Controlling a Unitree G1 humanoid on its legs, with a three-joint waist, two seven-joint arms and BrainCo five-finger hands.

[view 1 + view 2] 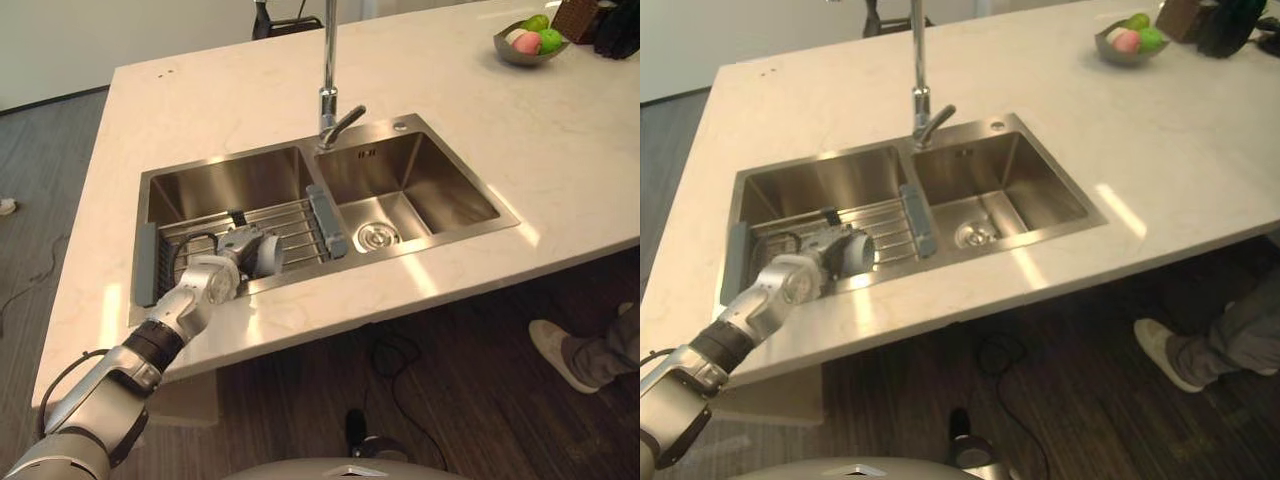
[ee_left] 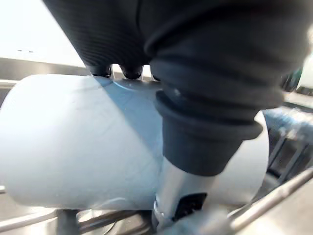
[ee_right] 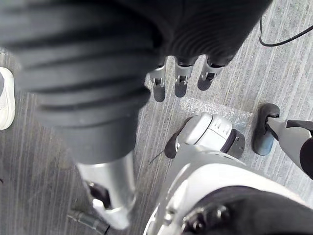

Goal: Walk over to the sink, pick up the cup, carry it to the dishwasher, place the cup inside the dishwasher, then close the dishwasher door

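A pale grey cup [image 1: 268, 254] lies on its side on the wire rack [image 1: 295, 222] across the left basin of the steel sink [image 1: 420, 130]. My left hand [image 1: 238, 246] reaches over the counter edge and is curled round it. In the left wrist view the cup [image 2: 73, 147] is a wide pale cylinder, with the fingertips [image 2: 103, 71] hooked over its far side and the thumb [image 2: 178, 196] pressed on the near side. My right hand [image 3: 93, 73] hangs over the striped floor with its fingers [image 3: 159, 87] relaxed and nothing in them.
A tall faucet [image 1: 328, 80] stands between the two basins. At the counter's far right corner sits a bowl of fruit [image 1: 528, 42]. A person's shoe and leg [image 1: 565, 355] are on the dark floor to the right of the counter.
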